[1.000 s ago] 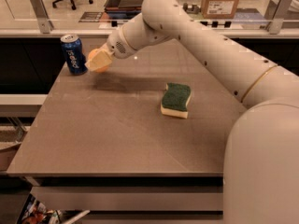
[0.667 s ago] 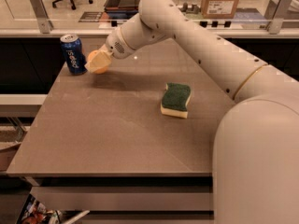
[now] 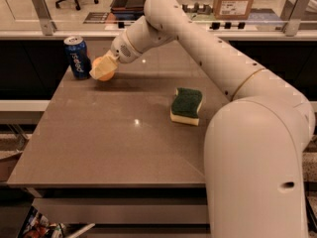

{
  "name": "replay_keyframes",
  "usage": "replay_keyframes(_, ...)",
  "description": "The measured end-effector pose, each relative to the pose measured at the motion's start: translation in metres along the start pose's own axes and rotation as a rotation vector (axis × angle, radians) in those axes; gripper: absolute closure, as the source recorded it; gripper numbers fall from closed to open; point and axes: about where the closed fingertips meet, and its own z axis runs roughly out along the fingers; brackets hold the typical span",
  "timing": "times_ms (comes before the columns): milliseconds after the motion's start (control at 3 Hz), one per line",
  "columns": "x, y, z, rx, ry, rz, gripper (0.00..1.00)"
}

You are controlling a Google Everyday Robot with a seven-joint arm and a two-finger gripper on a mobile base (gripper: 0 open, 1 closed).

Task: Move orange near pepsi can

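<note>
The blue pepsi can [image 3: 77, 56] stands upright at the far left corner of the brown table [image 3: 119, 148]. The orange [image 3: 107, 74] sits just right of the can, low at the table surface, mostly covered by the gripper. My gripper [image 3: 102, 68] reaches in from the right at the end of the long white arm [image 3: 198, 43] and is closed around the orange, a small gap away from the can.
A green-and-yellow sponge [image 3: 186, 105] lies right of the table's middle. The arm's large white body [image 3: 257, 167] fills the right foreground. A counter with a glass rail [image 3: 163, 31] runs behind the table, with a cardboard box [image 3: 235, 0] beyond it.
The gripper with the orange has shifted slightly lower and stays next to the can. The arm's body has swung a little further into the right foreground.
</note>
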Motion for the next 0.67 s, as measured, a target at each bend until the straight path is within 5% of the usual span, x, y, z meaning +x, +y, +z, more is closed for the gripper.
replay_keyframes(333, 0.0024, -0.003, 0.0039, -0.014, 0.016, 0.008, 1.0)
replay_keyframes(667, 0.0025, -0.0018, 0.0071, -0.018, 0.017, 0.008, 0.82)
